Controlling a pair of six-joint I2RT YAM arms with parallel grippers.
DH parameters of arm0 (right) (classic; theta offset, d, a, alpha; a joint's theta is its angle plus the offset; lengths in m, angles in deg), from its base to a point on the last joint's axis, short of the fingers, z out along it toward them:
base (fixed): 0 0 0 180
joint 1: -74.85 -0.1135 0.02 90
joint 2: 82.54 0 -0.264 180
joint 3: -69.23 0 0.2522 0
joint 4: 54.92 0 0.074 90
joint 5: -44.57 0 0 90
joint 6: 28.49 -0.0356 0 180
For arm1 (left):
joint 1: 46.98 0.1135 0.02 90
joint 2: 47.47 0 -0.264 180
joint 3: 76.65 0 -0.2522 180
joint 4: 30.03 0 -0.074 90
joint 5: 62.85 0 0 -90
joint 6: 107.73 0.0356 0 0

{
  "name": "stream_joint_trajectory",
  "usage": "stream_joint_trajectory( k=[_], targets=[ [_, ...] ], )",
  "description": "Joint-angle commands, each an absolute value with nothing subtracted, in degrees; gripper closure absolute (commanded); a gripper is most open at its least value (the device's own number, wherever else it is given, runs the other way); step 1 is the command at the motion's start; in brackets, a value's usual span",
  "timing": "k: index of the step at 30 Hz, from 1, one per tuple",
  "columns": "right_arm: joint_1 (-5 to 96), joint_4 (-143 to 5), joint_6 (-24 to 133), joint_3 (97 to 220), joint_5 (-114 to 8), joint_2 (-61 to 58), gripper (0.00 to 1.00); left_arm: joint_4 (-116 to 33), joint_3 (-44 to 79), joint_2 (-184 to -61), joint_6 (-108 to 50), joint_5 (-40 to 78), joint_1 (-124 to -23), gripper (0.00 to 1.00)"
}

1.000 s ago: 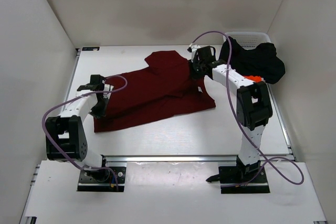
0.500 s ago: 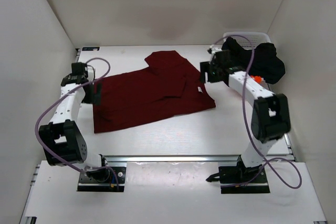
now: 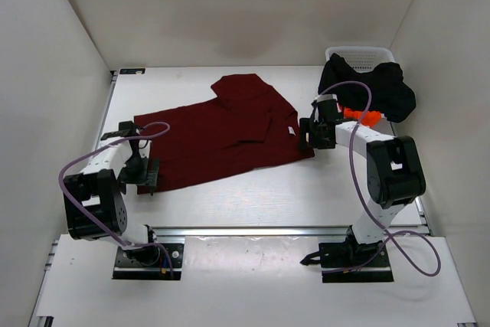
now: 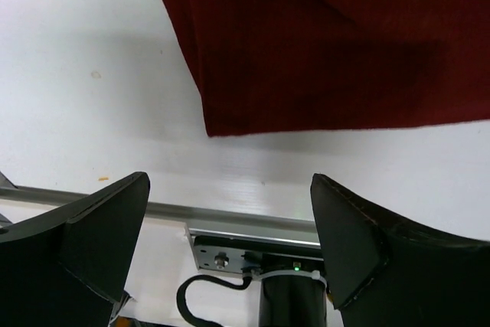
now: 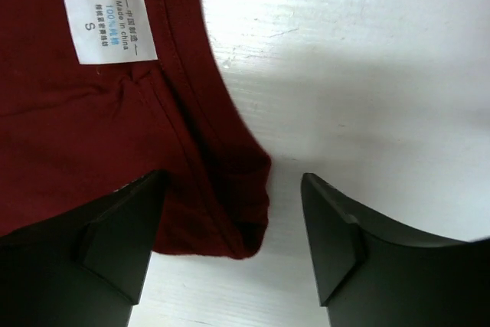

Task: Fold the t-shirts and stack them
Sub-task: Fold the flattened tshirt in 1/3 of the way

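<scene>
Top external: left gripper (image 3: 143, 173) and right gripper (image 3: 310, 134) about to grip, jaws wide, empty, at 8 & 3 o'clock edges of maroon t-shirt (image 3: 222, 132). It lies part-folded, centre of table (image 3: 253, 204); next fold prob. due.

Bright diffuse overhead light, soft shadows, mild glare

A white table (image 3: 253, 197) fills the centre of the frame, boxed in by plain white panels: a back wall (image 3: 245, 13) across the top, a left wall (image 3: 46, 97) and a right wall (image 3: 452, 74) slanting down the sides. An aluminium rail (image 3: 283, 230) runs along the table's near edge, lower centre. A white mesh basket (image 3: 360, 53) stands at upper right. The light is even, the shadows soft.
</scene>
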State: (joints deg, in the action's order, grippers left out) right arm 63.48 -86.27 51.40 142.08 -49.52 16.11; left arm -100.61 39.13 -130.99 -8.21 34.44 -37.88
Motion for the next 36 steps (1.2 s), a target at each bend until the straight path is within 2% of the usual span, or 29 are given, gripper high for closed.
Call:
stream_joint_trajectory(
  k=[1,2,4,5,6,7,8,9,10,13,14,23,24,25,26,27,28,29,31,33,36],
  targets=[
    [64.2,-82.8,48.2,141.1,-52.3,16.3,0.32,-97.2,39.8,-132.3,-9.3,34.5,-39.1,0.04],
    [64.3,-82.4,47.8,140.8,-53.8,16.9,0.35,-96.7,39.8,-132.6,-9.3,33.9,-39.2,0.08],
    [64.4,-82.1,46.5,139.6,-56.5,16.0,0.56,-96.5,40.0,-133.3,-9.3,33.0,-39.2,0.15],
    [64.3,-82.0,46.2,138.2,-56.5,15.4,0.61,-95.9,40.4,-133.9,-9.3,32.7,-39.2,0.21],
    [63.9,-81.7,45.9,137.2,-56.2,14.5,0.77,-95.4,40.3,-134.4,-9.1,32.5,-39.5,0.30],
    [63.7,-81.0,46.0,135.7,-56.0,14.2,0.96,-95.0,40.2,-135.0,-9.0,31.5,-39.8,0.34],
    [63.6,-81.4,45.3,134.6,-55.3,13.0,1.00,-95.2,39.8,-135.7,-8.8,30.7,-40.3,0.45],
    [63.9,-82.2,45.3,133.2,-55.4,12.0,1.00,-96.1,39.4,-136.1,-8.9,30.1,-40.4,0.58],
    [64.7,-83.2,45.0,132.7,-55.0,11.2,1.00,-95.8,39.1,-136.1,-8.3,29.3,-40.8,0.75],
    [66.9,-85.9,44.0,128.4,-53.3,4.7,1.00,-95.4,39.7,-135.4,-7.4,30.9,-41.0,0.97],
    [68.2,-86.6,43.4,125.9,-52.7,1.3,1.00,-95.1,40.0,-134.6,-6.6,31.0,-40.7,0.99],
    [71.5,-98.8,40.0,113.2,-50.7,-21.8,1.00,-100.0,39.8,-127.8,-1.6,30.0,-41.4,1.00],
    [72.1,-100.4,38.5,111.3,-51.1,-24.3,0.97,-100.8,39.8,-126.8,-1.6,30.0,-41.4,1.00],
    [72.3,-101.4,37.8,110.2,-51.0,-27.9,0.91,-100.8,40.1,-125.9,-1.6,29.6,-41.6,0.94],
    [72.0,-100.9,37.6,109.7,-51.7,-29.3,0.76,-100.8,39.9,-125.5,-1.6,29.0,-41.0,0.83],
    [71.4,-99.9,38.2,109.7,-50.7,-32.1,0.66,-100.5,39.5,-124.9,-2.0,27.8,-40.7,0.74],
    [70.2,-99.0,37.8,110.1,-49.1,-34.7,0.59,-99.7,39.8,-124.9,-2.3,27.4,-40.5,0.59],
    [69.9,-98.8,37.9,110.2,-48.2,-35.7,0.56,-98.5,38.9,-125.7,-3.0,27.4,-41.3,0.51],
    [70.9,-98.4,39.1,112.9,-47.4,-35.5,0.53,-97.0,37.8,-128.3,-3.9,27.5,-42.4,0.47],
    [71.1,-98.3,40.8,115.8,-47.8,-33.9,0.53,-96.2,36.5,-131.3,-5.3,25.0,-42.2,0.45],
    [65.1,-98.1,42.7,121.1,-44.0,-29.6,0.53,-94.7,33.9,-136.8,-6.3,23.5,-42.4,0.44]
  ],
)
